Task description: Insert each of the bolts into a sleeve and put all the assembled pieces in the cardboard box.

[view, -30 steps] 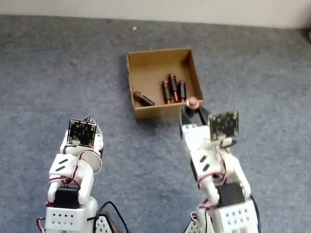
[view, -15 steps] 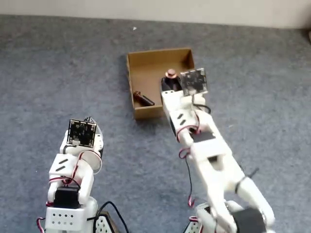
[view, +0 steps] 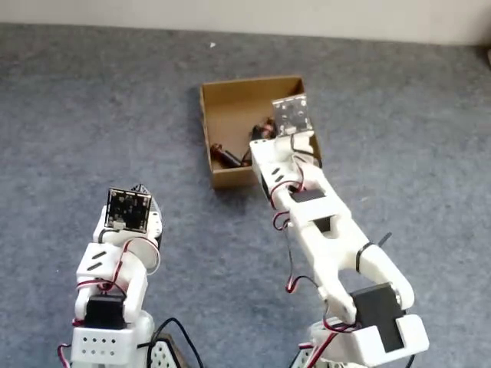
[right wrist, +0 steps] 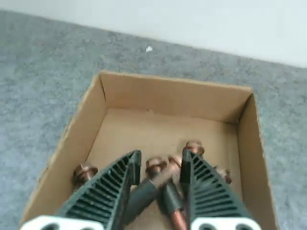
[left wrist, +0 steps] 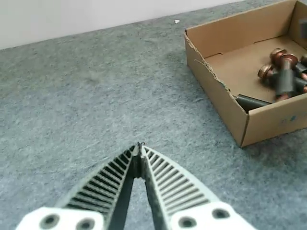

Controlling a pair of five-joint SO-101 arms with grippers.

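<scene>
The cardboard box (view: pixel 230 115) is set open on the far part of the grey-covered desk (view: pixel 92 100). The right claw (right wrist: pixel 159 165) is held over the inside of the box, with its two fingers spread apart and nothing gripped. Beneath and between those fingers a cluster of assembled pieces (right wrist: pixel 168 199) is lying on the box floor. They are dark sleeves with copper-coloured bolt heads showing at their ends. Whether either finger touches a piece cannot be told. A lone piece (view: pixel 227 157) is lying apart from the cluster, close to the near wall and toward the left side wall of the box.

In the high view the right arm (view: pixel 322 222) is stretched from the near edge of the desk out to the box, with its wrist over the near right part of the box.

The left claw (left wrist: pixel 139 151) is held low over bare desk, well apart from the box, and its fingers are pressed together with nothing between them. The left arm (view: pixel 123 245) is folded back at the near left of the desk.
</scene>
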